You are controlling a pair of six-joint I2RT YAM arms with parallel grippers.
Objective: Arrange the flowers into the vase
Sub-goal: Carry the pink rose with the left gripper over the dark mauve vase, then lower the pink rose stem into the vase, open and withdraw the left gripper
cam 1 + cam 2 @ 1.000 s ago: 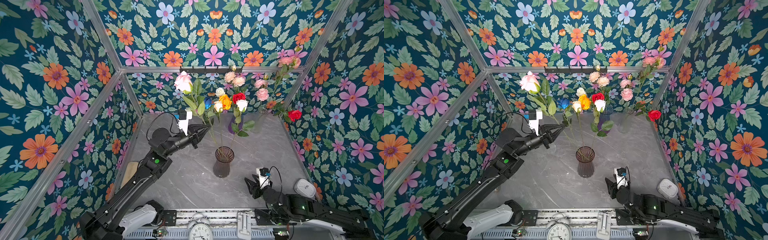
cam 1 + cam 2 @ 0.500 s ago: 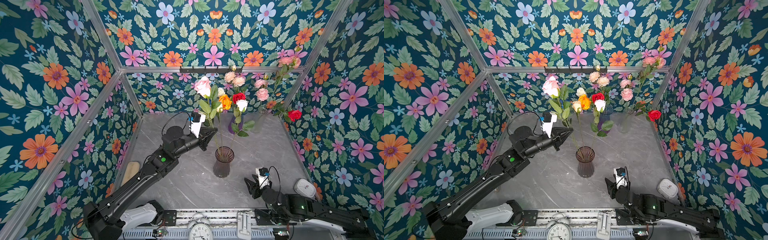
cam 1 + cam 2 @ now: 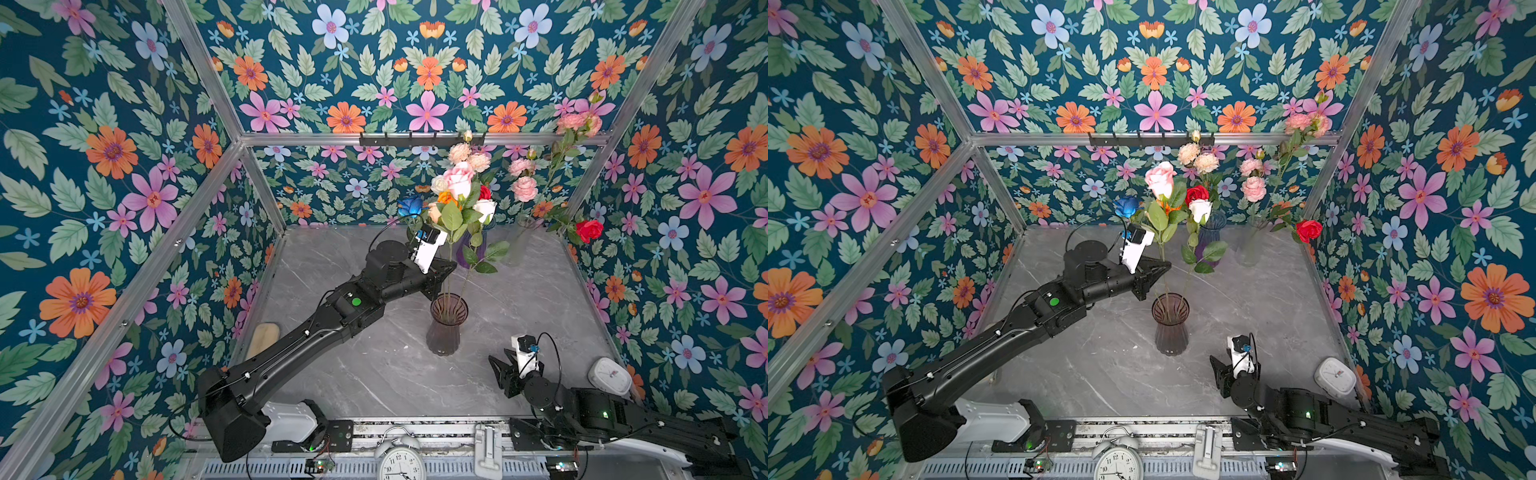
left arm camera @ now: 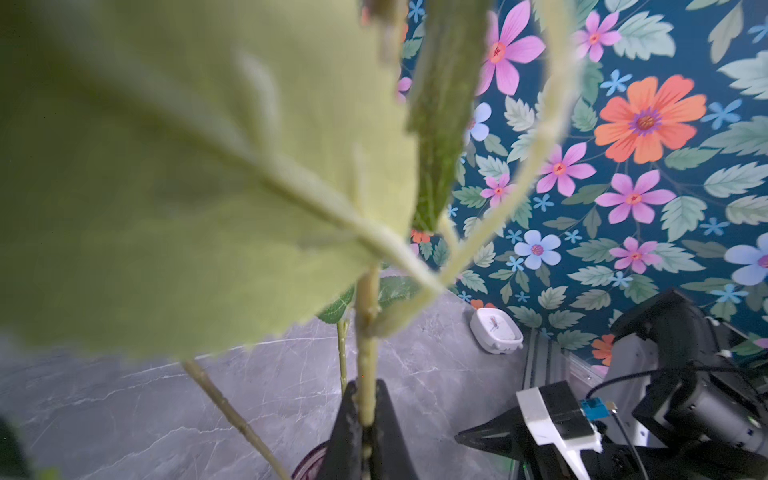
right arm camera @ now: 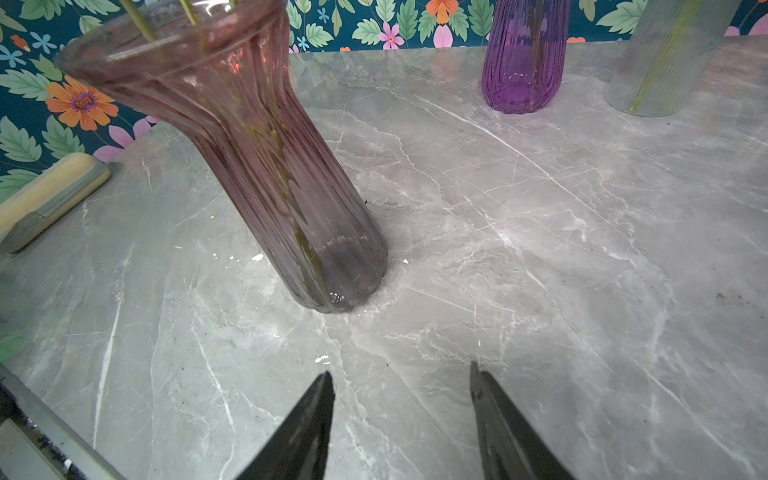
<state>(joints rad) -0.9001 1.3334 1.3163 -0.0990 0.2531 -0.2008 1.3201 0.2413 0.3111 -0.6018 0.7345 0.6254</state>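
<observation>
Gripping the rose [image 3: 459, 183] by its stem [image 4: 368, 332], the left gripper [image 3: 448, 271] has its jaws closed above the vase [image 3: 446, 328]. In the left wrist view the stem passes straight between the two fingertips. A large leaf [image 4: 187, 166] lies above them and the vase rim lies just under them. In both top views the pink bloom stands high above the jaws. The stem runs down from the jaws to the vase mouth; how far it enters cannot be told. The vase stands upright near the middle of the counter [image 3: 374, 386], somewhat toward the front edge. It holds other green stems, one carrying a white rose [image 3: 1200, 210].

The right gripper [image 5: 401, 370] has its jaws apart with nothing between them. It sits low over the counter near the front edge, right of the vase and not touching it. A purple vase [image 5: 523, 62] and a clear vase [image 5: 660, 62] stand at the back edge, each holding flowers [image 3: 523, 189].
</observation>
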